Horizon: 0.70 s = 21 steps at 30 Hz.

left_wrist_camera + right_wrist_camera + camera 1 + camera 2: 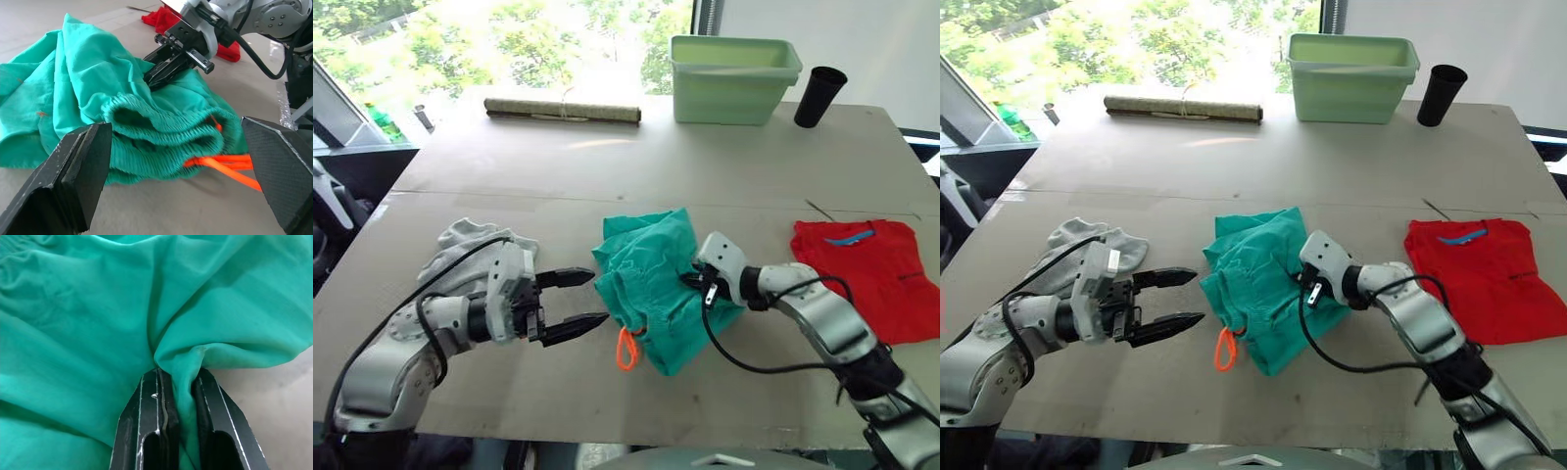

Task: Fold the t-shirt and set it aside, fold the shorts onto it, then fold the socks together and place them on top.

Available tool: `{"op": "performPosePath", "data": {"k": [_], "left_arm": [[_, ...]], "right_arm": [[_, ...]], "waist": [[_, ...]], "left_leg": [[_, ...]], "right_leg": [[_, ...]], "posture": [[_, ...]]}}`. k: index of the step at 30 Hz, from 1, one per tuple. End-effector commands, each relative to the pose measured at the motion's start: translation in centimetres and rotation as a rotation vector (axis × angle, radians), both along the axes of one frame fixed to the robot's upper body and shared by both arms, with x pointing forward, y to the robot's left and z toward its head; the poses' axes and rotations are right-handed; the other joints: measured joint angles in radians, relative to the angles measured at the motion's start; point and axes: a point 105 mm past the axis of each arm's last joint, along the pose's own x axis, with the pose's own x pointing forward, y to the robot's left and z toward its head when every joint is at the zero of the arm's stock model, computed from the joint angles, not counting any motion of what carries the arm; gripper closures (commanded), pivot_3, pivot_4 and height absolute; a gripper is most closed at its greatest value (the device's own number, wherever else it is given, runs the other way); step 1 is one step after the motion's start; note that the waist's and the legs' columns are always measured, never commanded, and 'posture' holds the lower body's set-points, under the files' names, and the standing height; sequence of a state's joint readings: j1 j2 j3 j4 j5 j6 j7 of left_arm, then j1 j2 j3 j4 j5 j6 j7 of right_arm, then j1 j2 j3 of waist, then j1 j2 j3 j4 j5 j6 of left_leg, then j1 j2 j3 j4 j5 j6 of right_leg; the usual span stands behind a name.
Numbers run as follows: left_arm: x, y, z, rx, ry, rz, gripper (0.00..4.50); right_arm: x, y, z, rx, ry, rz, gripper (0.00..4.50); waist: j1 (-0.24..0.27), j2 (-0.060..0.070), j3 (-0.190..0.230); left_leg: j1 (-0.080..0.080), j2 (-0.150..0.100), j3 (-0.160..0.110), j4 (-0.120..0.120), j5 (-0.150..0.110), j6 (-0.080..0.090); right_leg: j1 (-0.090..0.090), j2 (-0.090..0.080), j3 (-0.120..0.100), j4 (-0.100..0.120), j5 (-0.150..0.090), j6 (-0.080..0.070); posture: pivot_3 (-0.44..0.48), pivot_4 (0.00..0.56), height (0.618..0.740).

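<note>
The teal shorts (651, 279) lie crumpled at the table's middle, their gathered waist and orange drawstring (626, 350) toward the front. My right gripper (690, 278) is shut on a fold of the shorts at their right side; the pinched cloth shows in the right wrist view (183, 382). Just left of the shorts' waist, my left gripper (578, 301) stands open, its fingers (73, 181) pointing at the waistband without touching it. The red t-shirt (873, 274) lies folded at the right. The grey-white socks (470, 245) sit in a heap behind my left arm.
A pale green bin (732, 78), a black cup (819, 96) and a rolled mat (562, 111) stand along the table's far edge. The table's front edge runs close below both arms.
</note>
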<state>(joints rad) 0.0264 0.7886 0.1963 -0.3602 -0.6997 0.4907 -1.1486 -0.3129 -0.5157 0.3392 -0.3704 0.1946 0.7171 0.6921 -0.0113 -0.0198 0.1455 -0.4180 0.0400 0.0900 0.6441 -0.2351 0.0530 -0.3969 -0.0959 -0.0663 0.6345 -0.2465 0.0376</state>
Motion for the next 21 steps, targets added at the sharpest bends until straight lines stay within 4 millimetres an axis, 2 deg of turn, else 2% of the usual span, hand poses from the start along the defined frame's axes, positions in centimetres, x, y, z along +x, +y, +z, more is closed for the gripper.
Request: {"op": "performPosePath", "data": {"k": [1,4,7,10,12,16,19,21], "left_arm": [[0.6,-0.7,0.9,-0.063,-0.094,-0.034,0.0],[0.2,-1.6,1.1,-0.089,-0.084,-0.106,0.0],[0.1,-2.7,1.4,-0.125,-0.095,-0.142,0.0],[-0.2,-3.4,1.5,-0.133,-0.102,-0.18,0.0],[-0.3,-4.0,1.8,-0.145,-0.106,-0.203,0.0],[-0.7,-4.9,2.4,-0.155,-0.112,-0.254,0.0],[-1.2,-5.4,2.6,-0.152,-0.121,-0.3,0.0],[-1.4,-6.0,3.0,-0.16,-0.125,-0.332,0.0]], "right_arm": [[-1.8,-1.7,5.4,0.083,-0.128,-0.01,4.37],[-3.6,-3.6,7.3,0.061,-0.162,-0.035,4.37],[-4.4,-6.1,8.4,-0.015,-0.177,-0.108,4.37],[-4.7,-9.1,9.4,-0.086,-0.174,-0.212,4.37],[-4.7,-12.2,10.2,-0.138,-0.165,-0.323,4.37],[-5.2,-16.8,11.7,-0.185,-0.142,-0.479,4.37],[-5.3,-19.2,12.6,-0.216,-0.144,-0.55,4.37],[-4.9,-21.5,13.3,-0.203,-0.138,-0.62,4.37]], "waist": [[0.007,0.003,0.002],[0.013,0.001,0.001],[0.015,0.002,0.002],[0.018,0.002,0.002],[0.022,0.002,0.003],[0.027,0.002,0.002],[0.027,0.002,0.003],[0.025,0.002,0.003]], "left_leg": [[-0.001,0.0,0.0,0.0,0.001,0.001],[-0.002,0.0,0.0,0.001,0.001,0.002],[-0.002,0.0,0.0,0.0,0.001,0.003],[-0.002,0.001,0.0,0.001,0.001,0.003],[-0.002,0.001,0.0,0.001,0.001,0.004],[-0.002,0.001,0.0,0.001,0.0,0.004],[-0.004,0.001,-0.001,0.003,0.0,0.005],[-0.004,0.0,-0.001,0.004,0.0,0.006]], "right_leg": [[0.0,0.0,-0.001,-0.001,0.0,0.0],[0.0,0.0,-0.002,-0.002,0.0,0.001],[0.0,0.002,-0.003,-0.004,0.0,0.001],[0.0,0.003,-0.002,-0.005,0.0,0.0],[0.0,0.003,-0.002,-0.005,0.0,0.0],[0.001,0.005,-0.002,-0.006,0.0,0.0],[0.002,0.008,-0.002,-0.007,0.0,0.001],[0.003,0.009,-0.002,-0.007,0.0,0.001]], "posture": [[0.0,0.15,0.74],[0.0,0.15,0.74],[0.0,0.15,0.74],[0.0,0.15,0.74],[0.0,0.15,0.74],[0.0,0.15,0.74],[0.0,0.15,0.74],[0.0,0.15,0.74]]}}
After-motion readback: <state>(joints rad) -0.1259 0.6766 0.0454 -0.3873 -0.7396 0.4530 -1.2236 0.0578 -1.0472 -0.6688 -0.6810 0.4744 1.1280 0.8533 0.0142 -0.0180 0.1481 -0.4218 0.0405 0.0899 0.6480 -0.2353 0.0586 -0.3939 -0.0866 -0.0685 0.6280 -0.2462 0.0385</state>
